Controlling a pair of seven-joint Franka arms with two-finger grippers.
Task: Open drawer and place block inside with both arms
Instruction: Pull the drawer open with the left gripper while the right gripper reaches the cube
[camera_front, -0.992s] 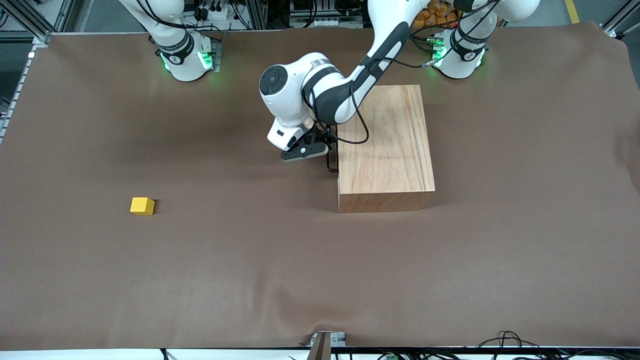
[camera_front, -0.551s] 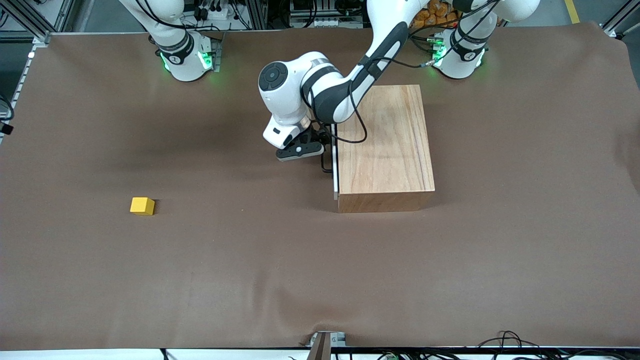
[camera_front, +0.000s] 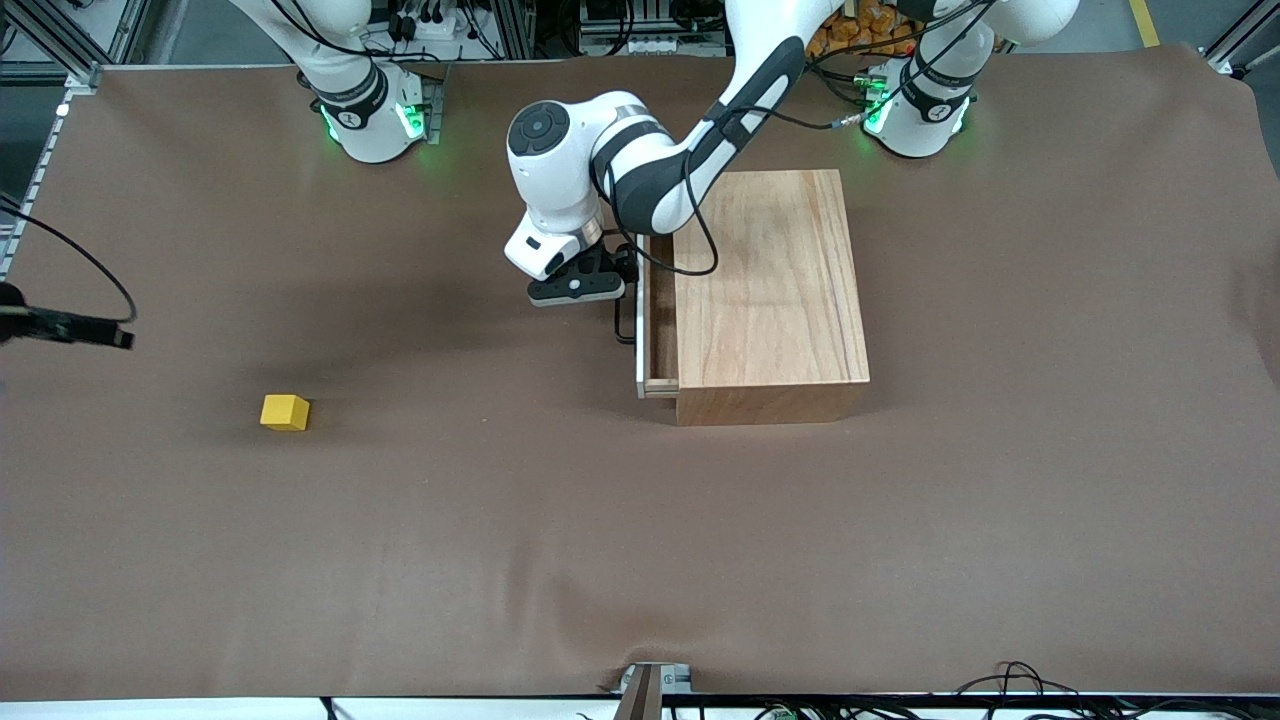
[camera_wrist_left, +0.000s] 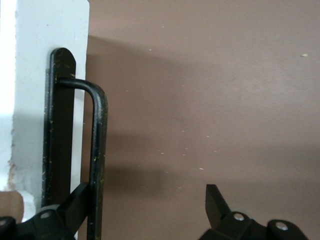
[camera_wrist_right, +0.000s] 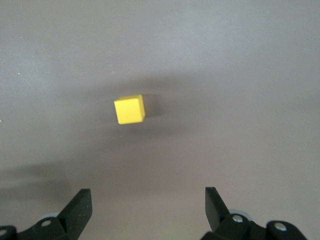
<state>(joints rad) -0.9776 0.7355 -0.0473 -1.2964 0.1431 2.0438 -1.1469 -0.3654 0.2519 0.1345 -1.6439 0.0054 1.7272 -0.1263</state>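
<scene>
Your left gripper (camera_wrist_left: 147, 210) hooks the black U-shaped metal handle (camera_wrist_left: 98, 150), jaws apart; the wooden drawer (camera_front: 655, 330) stands ajar. Your right gripper (camera_wrist_right: 147, 210), jaws apart, hangs over the yellow cube (camera_wrist_right: 129, 109) on brown cloth (camera_front: 400, 520).

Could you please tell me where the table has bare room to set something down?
The brown table cover lies bare nearer the front camera than the small yellow cube and the rectangular wooden box, and between the two. It is also bare in front of the partly open drawer, where the left end effector works.
</scene>
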